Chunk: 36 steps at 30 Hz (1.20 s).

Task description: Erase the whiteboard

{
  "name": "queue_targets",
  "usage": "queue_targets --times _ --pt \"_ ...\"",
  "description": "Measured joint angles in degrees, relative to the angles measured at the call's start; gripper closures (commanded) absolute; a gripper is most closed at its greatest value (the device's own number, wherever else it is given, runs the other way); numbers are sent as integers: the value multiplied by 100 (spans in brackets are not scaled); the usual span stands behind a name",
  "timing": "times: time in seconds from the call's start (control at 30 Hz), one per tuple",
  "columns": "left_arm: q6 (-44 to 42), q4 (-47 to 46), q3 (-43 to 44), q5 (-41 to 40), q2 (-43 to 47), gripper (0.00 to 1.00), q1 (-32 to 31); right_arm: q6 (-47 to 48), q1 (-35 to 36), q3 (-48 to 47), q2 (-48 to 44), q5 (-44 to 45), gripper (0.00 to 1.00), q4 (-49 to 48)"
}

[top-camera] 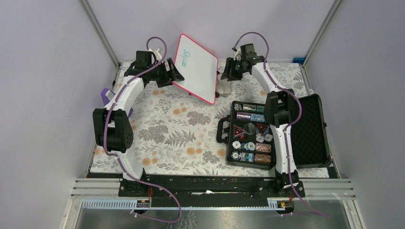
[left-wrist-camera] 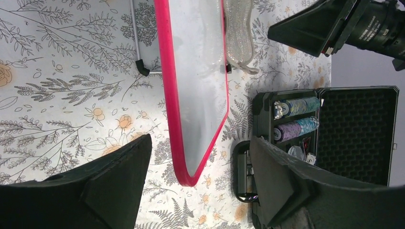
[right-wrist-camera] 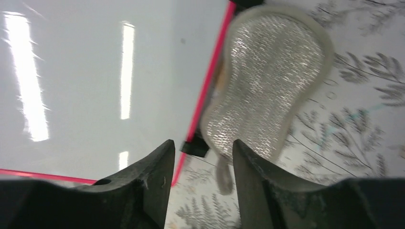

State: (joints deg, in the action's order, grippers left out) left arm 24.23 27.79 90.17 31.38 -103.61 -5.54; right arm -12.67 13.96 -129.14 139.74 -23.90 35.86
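Green scribble (top-camera: pixel 186 58) marks the whiteboard (top-camera: pixel 200 78), propped tilted at the table's (top-camera: pixel 181 129) far side between my left pincer (top-camera: pixel 175 74) and right pincer (top-camera: pixel 224 75), both gaping empty; a nudge to its rim could topple it.

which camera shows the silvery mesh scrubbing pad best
Right wrist view: the silvery mesh scrubbing pad appears large and close, beside the red-rimmed whiteboard. Left wrist view catches it cropped at the top edge; top external shows only a small pale patch.
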Motion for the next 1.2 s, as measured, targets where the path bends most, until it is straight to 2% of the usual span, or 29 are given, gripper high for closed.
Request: queue_targets --times 0.1,0.23,0.43,0.6,0.77,1.03,1.2 --pt "31 -79 -74 -13 83 19 0 -330 2 -153 122 -481 63 -295" --pt "111 -195 -118 -17 168 19 17 -813 11 315 105 -903 68 -942" --pt "190 -251 -170 -31 282 17 66 -1292 39 1394 92 -1193 67 -1460" --pt "243 -354 -234 -44 319 17 96 -1467 50 1589 92 -1333 67 -1770" --pt "284 -413 -317 -57 367 17 122 -1585 90 1921 59 -1401 61 -2194" --pt "332 -505 -369 -61 470 17 173 -1740 125 2542 -146 -1484 60 -2905" --pt "402 -577 -481 -59 616 17 251 -1943 195 3340 -511 -1530 60 -3526"
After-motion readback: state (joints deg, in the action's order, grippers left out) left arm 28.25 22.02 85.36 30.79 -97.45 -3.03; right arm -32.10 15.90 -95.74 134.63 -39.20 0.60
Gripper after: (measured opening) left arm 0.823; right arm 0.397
